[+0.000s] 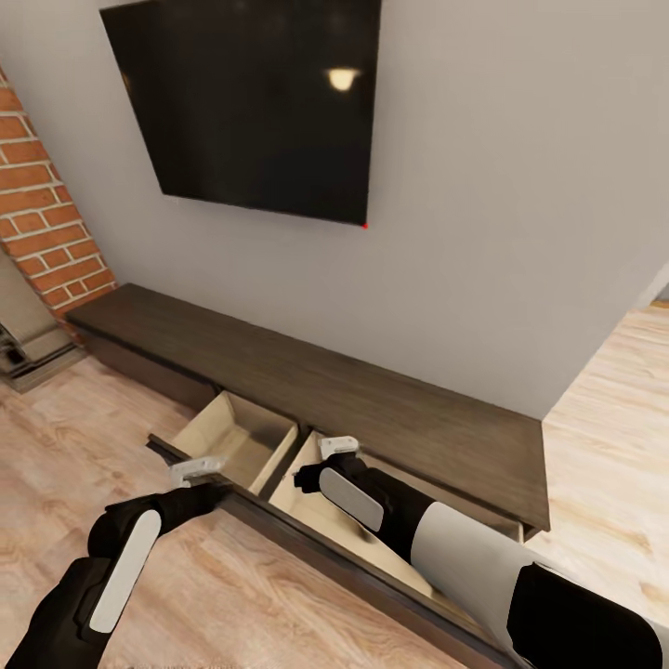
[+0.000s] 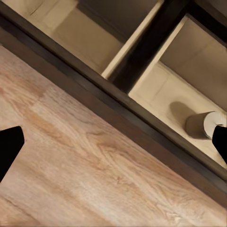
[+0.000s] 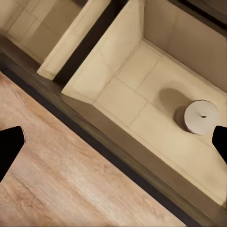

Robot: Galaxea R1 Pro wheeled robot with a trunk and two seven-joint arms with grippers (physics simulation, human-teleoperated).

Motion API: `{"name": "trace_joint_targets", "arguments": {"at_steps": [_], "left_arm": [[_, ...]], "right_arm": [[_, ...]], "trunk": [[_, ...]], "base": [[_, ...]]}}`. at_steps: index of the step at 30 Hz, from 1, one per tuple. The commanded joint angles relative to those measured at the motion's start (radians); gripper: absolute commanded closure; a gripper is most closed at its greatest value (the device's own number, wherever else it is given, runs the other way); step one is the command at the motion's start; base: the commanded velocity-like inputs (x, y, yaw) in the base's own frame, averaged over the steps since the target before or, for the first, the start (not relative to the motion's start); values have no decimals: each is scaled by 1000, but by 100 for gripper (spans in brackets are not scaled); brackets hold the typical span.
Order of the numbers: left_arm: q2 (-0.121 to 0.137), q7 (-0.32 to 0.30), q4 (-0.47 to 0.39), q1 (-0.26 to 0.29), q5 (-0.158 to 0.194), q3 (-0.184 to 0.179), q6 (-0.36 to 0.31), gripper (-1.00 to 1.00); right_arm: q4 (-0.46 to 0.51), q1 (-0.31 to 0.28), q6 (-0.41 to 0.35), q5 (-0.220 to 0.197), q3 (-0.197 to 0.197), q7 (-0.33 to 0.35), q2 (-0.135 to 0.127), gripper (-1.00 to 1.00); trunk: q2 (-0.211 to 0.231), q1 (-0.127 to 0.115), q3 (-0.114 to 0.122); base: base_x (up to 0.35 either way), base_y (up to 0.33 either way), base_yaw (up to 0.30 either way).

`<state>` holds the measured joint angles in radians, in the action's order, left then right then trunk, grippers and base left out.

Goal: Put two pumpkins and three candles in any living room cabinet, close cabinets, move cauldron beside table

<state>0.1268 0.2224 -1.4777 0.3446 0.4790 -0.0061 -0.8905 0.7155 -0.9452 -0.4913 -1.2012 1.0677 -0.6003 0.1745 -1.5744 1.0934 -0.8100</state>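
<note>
Right gripper [image 1: 336,448] is hanging over the right-hand compartment of the open cabinet [image 1: 372,395], fingers spread apart, nothing between them. In the right wrist view both dark fingertips [image 3: 10,144] are sitting at opposite frame edges, wide gap, empty.

Left gripper [image 1: 200,470] is sitting at the front edge of the pulled-out section, above the dark front panel [image 1: 307,539], at about 9 o'clock from the right gripper. Fingers also apart and holding nothing; the left wrist view is showing one fingertip [image 2: 9,146] at each side with floor between.

One candle [image 3: 202,117] is standing upright on the pale floor of the right compartment, flat top up with the wick dot showing, apart from the walls. Same candle [image 2: 204,125] is showing in the left wrist view, partly cut by a fingertip. In the head view the right forearm is covering that spot, so can't place it there.

Left compartment [image 1: 237,437] is lying at 9 o'clock of the right one, split off by a dark divider [image 1: 286,462].

Cabinet is running along the grey wall, top at 12 o'clock from both grippers. Black TV [image 1: 246,102] is hanging on the wall above it. Brick fireplace [image 1: 46,223] is at 10 o'clock. Light wood plank floor [image 1: 232,595] is under the arms.
</note>
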Motion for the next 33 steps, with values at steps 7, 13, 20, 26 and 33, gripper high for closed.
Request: {"name": "trace_joint_targets", "arguments": {"at_steps": [7, 13, 20, 26, 33], "left_arm": [[1, 9, -3, 1, 10, 1, -4, -100], [1, 9, -4, 1, 10, 3, -4, -100], [1, 9, -4, 1, 13, 3, -4, -100], [1, 9, -4, 1, 13, 3, -4, -100], [1, 9, -4, 1, 13, 3, -4, -100]], "right_arm": [[1, -1, -1, -6, 3, -7, 0, -100], [1, -1, -1, -5, 3, -7, 0, -100], [1, -1, -1, -6, 3, -7, 0, -100], [1, -1, -1, -6, 3, -7, 0, -100], [2, -1, -1, -6, 3, -6, 0, -100]], "trunk": [[0, 0, 5], [0, 0, 9], [0, 0, 14], [0, 0, 19], [0, 0, 24]], "base": [[0, 0, 270], [-73, 41, 270], [-101, 130, 270], [-14, 18, 270], [-1, 1, 267]]}}
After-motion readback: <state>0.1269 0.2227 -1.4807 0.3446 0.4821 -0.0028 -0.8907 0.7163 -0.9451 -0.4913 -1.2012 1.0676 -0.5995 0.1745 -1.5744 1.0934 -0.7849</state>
